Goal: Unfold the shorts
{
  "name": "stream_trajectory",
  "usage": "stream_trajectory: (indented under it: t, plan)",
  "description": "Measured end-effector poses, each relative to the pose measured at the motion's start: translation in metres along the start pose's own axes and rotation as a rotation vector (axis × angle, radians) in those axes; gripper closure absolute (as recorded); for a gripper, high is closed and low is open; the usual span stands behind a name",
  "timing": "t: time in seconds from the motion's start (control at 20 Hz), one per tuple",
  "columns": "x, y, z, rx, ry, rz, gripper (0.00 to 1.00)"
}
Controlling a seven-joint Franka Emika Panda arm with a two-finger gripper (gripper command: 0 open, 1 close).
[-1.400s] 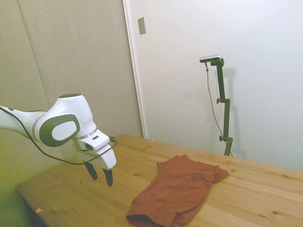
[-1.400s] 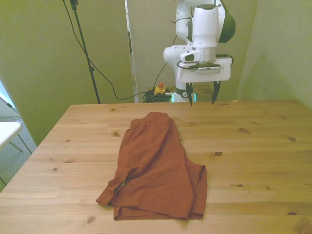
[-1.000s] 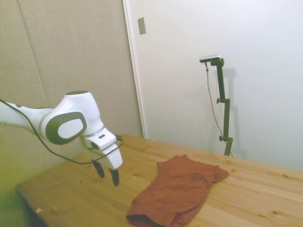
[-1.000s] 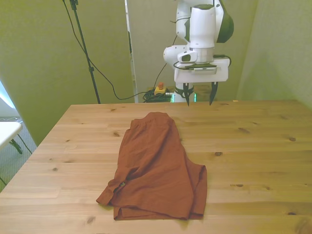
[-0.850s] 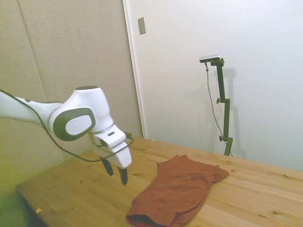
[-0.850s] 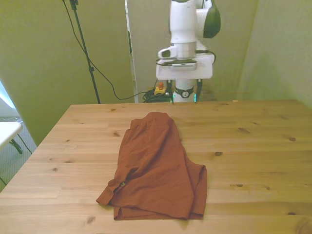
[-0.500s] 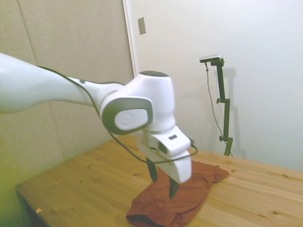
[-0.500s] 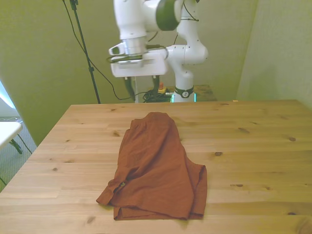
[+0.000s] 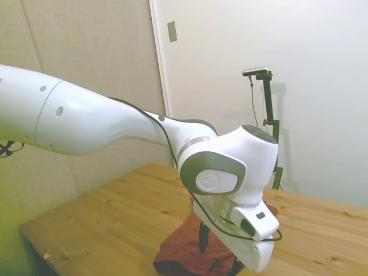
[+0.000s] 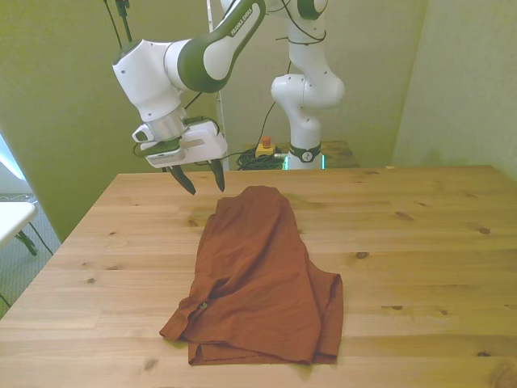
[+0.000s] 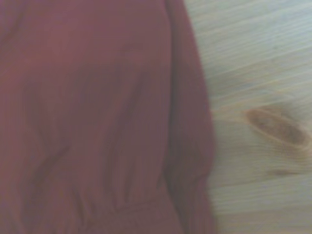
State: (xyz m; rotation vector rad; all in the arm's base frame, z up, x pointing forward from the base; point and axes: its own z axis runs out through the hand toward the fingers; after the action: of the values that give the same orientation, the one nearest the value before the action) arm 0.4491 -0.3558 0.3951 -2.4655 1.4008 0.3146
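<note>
**Gripper poised above the far corner of the shorts**

While the shorts (image 10: 258, 279) lie folded in a heap on the wooden surface (image 10: 420, 267), toward the front view's left of middle, the white arm bends down from high up and tilts its wrist. The gripper (image 10: 202, 178) hangs with its dark fingers spread wide, empty, above the surface just beside the garment's far edge. Close up, the wrist view shows rust-red cloth (image 11: 92, 122) beside bare wood with a knot (image 11: 276, 126).
</note>
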Motion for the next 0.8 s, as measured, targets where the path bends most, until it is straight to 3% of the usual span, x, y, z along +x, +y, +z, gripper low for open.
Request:
stream_trajectory:
  t: [0.3,0.8]
  plan:
    - [-0.011,0.012,0.015,0.081,-0.160,-0.174,0.00]
    - [0.009,-0.007,0.017,0.162,-0.178,-0.202,0.00]
